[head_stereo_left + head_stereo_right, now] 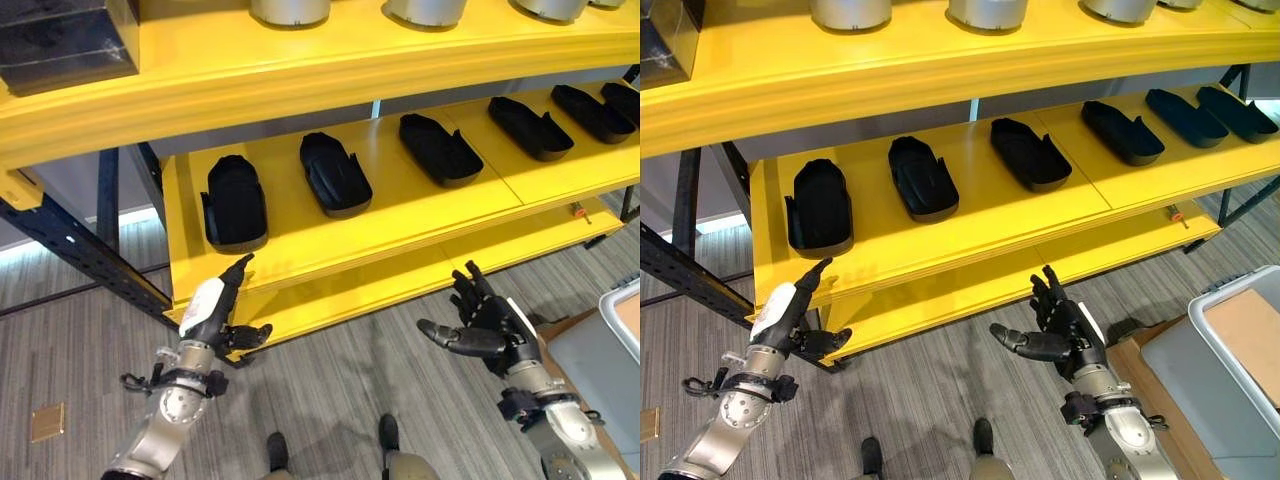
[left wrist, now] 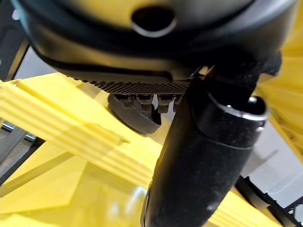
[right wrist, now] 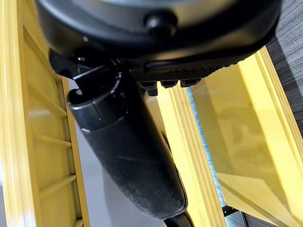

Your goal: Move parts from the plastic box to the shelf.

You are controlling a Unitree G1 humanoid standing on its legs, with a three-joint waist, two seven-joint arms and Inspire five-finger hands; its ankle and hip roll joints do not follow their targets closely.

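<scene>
Left eye view: six matte black moulded parts (image 1: 235, 201), oblong and tray-like, lie in a row on the glossy yellow shelf (image 1: 400, 225). The left hand (image 1: 213, 310) and right hand (image 1: 483, 325) hover below its front edge, fingers straight and spread, holding nothing.

Right eye view: a grey plastic box (image 1: 1230, 350) stands at right on the wood-grain floor (image 1: 930, 390).

Left wrist view: one black part (image 2: 135, 116) lies beyond the fingers.

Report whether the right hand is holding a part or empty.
Empty. The right hand hangs open below the yellow shelf, fingers straight and spread, thumb out, nothing between them.
</scene>
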